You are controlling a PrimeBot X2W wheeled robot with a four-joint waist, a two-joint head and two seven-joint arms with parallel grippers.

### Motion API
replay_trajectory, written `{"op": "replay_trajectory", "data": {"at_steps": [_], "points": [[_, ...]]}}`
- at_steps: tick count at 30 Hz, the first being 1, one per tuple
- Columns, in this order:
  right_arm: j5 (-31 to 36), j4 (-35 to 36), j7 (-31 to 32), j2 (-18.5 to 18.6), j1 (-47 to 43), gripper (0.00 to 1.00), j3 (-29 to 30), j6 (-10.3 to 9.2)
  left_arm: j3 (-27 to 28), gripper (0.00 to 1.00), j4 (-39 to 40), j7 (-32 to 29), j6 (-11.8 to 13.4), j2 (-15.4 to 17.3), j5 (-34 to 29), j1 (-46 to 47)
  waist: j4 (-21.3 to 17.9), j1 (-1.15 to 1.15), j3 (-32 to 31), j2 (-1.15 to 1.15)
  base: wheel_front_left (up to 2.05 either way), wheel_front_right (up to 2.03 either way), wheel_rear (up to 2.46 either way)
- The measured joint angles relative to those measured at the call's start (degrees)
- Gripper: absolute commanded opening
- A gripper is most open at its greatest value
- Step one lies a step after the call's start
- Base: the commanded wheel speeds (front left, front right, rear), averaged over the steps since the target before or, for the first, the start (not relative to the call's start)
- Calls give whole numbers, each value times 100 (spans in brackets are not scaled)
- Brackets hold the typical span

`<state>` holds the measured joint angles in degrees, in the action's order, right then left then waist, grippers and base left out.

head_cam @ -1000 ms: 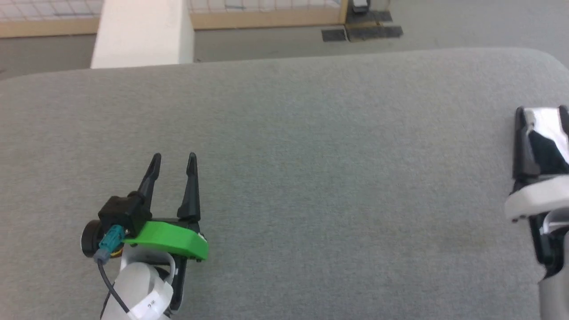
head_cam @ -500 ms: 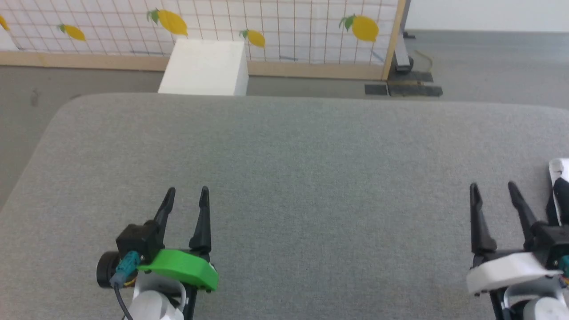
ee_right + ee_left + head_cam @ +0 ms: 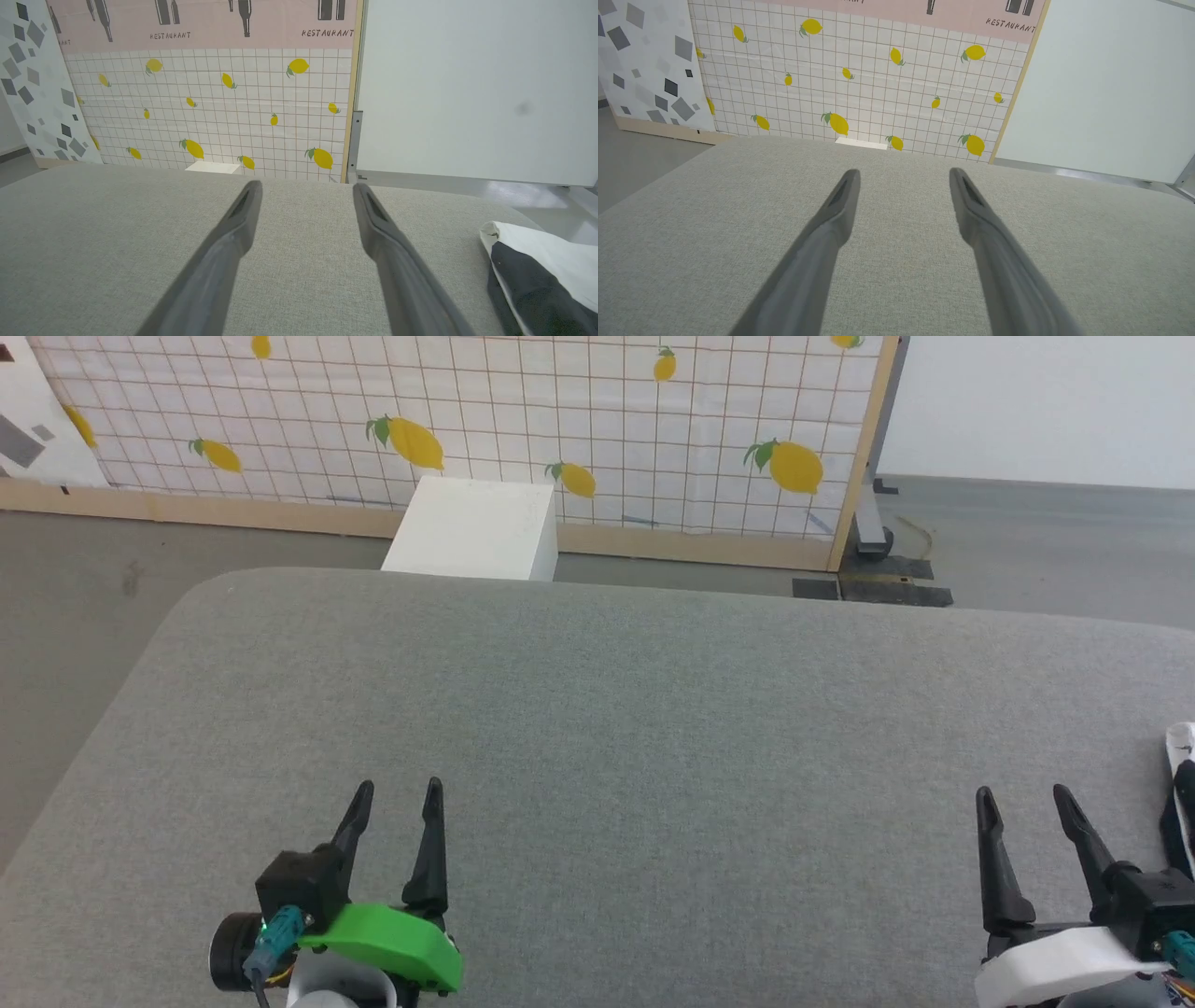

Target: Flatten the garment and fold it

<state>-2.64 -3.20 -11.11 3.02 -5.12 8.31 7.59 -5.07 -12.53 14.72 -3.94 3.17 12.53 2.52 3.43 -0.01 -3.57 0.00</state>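
Starting from the garment [image 3: 537, 275]: a white-and-black bundle, folded rather than spread, at the far right rim of the grey padded table [image 3: 597, 709], mostly cut off by the head view's right edge. Already folded, no longer gripped. Just left of it and apart from it, the right gripper [image 3: 1022, 793], fingers spread wide with nothing between them, pointing away from the robot across bare fabric. Well apart on the other side, the left gripper [image 3: 400, 786], likewise spread and holding nothing. Beyond the far rim, a white box [image 3: 476, 527] on the floor and a lemon-print panel [image 3: 560, 420], neither in the way.

Judging from this, folding is done, step in hand probably bringing the empty arms to rest away from the garment. To do it well, keep both grippers clear of the folded cloth and close them on nothing. Drag low and slowly toward the centre to keep the cloth from slipping off the rim.
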Motion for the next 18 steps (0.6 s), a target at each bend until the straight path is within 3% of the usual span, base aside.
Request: {"op": "replay_trajectory", "data": {"at_steps": [7, 8, 18], "points": [[-64, 18, 24, 0, -86, 100, -35, 0, -19, 100, -3, 0, 55, -2, 53, -20, 5, 0, -23, 0, 0, 0, 0], [-70, 16, 34, 0, -85, 0, -38, 1, -20, 0, -3, -1, 54, -1, 69, -21, 5, 0, -25, 0, 0, 0, 0], [-69, 12, 35, 0, -85, 0, -35, 1, -18, 0, -1, -2, 49, 0, 66, -17, 3, 0, -24, 0, 0, 0, 0]]}}
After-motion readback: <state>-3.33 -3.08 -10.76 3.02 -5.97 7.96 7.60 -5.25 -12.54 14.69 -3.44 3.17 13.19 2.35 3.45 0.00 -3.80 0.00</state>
